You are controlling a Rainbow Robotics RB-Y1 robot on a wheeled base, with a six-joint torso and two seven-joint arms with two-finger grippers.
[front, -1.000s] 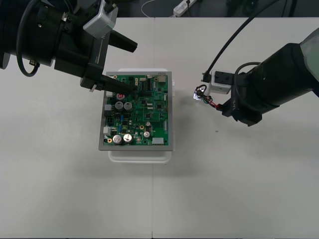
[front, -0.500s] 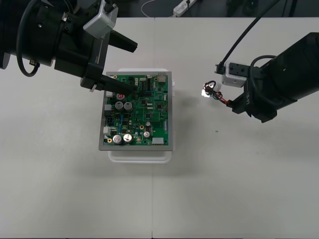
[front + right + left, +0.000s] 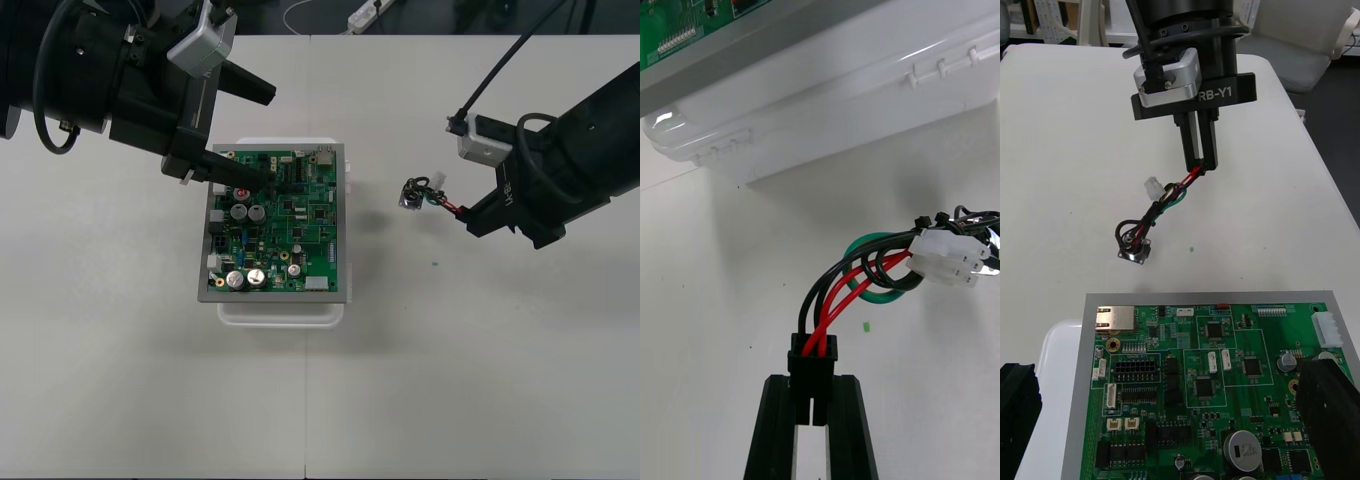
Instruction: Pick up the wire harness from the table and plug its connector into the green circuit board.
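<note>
Looking down on the table (image 3: 150, 390) in the front view, I'd say the pick-up is done. At the right of the frame the right gripper (image 3: 470, 217) is pinched narrow on one end of the wire harness (image 3: 425, 195). The harness trails toward the middle, well apart from the green circuit board (image 3: 285, 235). Carrying it over and plugging it in is all left to do. At upper left, the left gripper (image 3: 270, 138) spreads its fingers wide over the board's top corner and holds nothing. I count one board on one white base (image 3: 280, 312), one harness and two grippers.

In the right wrist view the two fingers (image 3: 775, 427) clamp the one black plug (image 3: 812, 371) squarely between them. Red and black wires and one green loop rise from it to a single white connector (image 3: 947, 259), with the base's edge beyond.

In the left wrist view the harness hangs from the right gripper and ends in one round socket (image 3: 1135, 247) with its flange. The socket seems to hang just clear of the table, though I can't be sure. The board lies between the left gripper's wide-set fingers (image 3: 1330, 405).
</note>
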